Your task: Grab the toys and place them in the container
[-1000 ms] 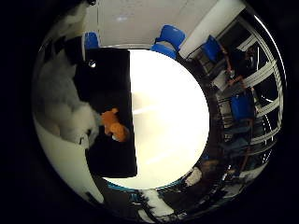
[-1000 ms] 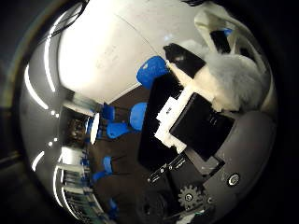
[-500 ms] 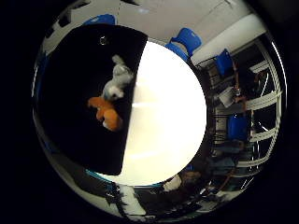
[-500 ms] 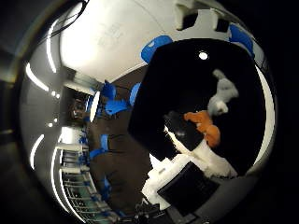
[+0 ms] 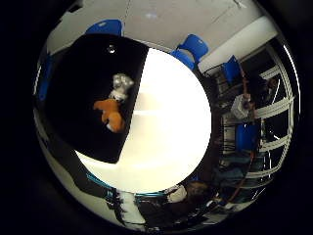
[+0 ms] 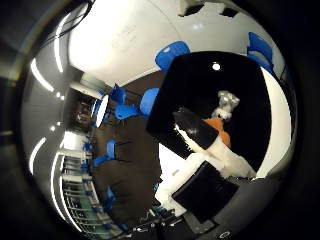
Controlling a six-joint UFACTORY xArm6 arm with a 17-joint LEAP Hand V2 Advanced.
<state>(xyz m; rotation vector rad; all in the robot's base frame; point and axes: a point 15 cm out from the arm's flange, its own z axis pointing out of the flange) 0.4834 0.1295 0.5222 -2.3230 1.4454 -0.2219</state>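
An orange plush toy [image 5: 110, 115] and a small white and grey plush toy [image 5: 121, 85] lie touching each other on a black surface [image 5: 80, 68] that rests on the white table [image 5: 166, 122]. I cannot tell whether the black surface has walls. Both toys look small and sit well away from the palm. In the thumb side view my right hand [image 6: 207, 160] shows as white and black parts, with one finger [image 6: 195, 129] reaching out straight over the black surface and covering part of the orange toy. The hand is open, with nothing in it.
Blue chairs [image 5: 193, 49] stand past the table's far edge, with more of them [image 6: 150, 102] on the dark floor. Metal shelving [image 5: 261, 122] runs along one side of the room. A small round bright spot [image 5: 111, 48] marks the black surface.
One second ago the white plush filled the view right at my palm, held among the fingers. Now it lies beside the orange toy on the black surface, and the camera has pulled back.
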